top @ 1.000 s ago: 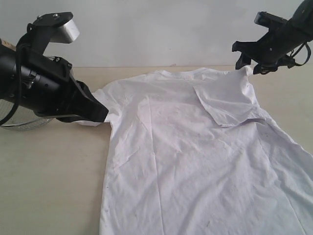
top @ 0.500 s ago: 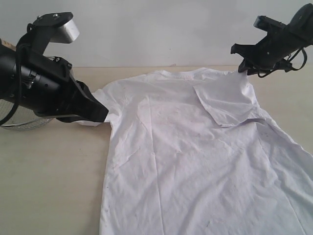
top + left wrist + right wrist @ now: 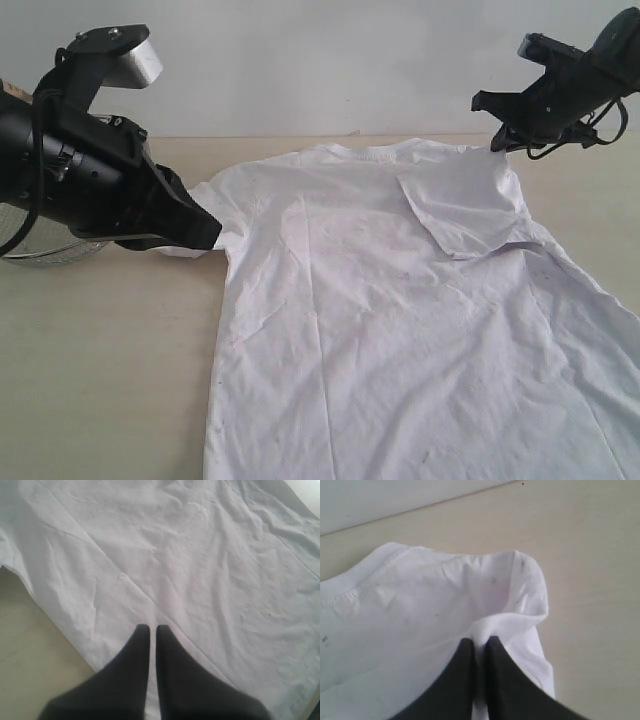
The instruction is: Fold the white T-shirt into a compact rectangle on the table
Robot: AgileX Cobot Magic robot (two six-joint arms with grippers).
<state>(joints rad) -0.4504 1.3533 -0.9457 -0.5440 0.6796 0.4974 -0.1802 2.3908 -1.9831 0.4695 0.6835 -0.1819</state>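
The white T-shirt [image 3: 380, 320] lies spread on the table [image 3: 100, 370], plain side up, with its right sleeve folded inward over the chest. My left gripper [image 3: 208, 234] hovers well above the shirt's left side. In the left wrist view its jaws [image 3: 152, 627] are shut, with a thin strip of white cloth [image 3: 190, 555] visible below through the slit between them. My right gripper [image 3: 497, 146] is at the far right shoulder. In the right wrist view it [image 3: 480, 641] is shut on a raised fold of the shirt [image 3: 420, 600] near the collar.
A silver wire-mesh bowl [image 3: 40, 255] sits at the left, mostly hidden behind the left arm. A pale wall rises behind the table's far edge [image 3: 250, 137]. Bare tabletop [image 3: 590, 555] lies beyond the right shoulder.
The right gripper's jaws have closed on the shoulder fold, and the arm has tilted a little. The left gripper and the rest of the shirt have not moved.
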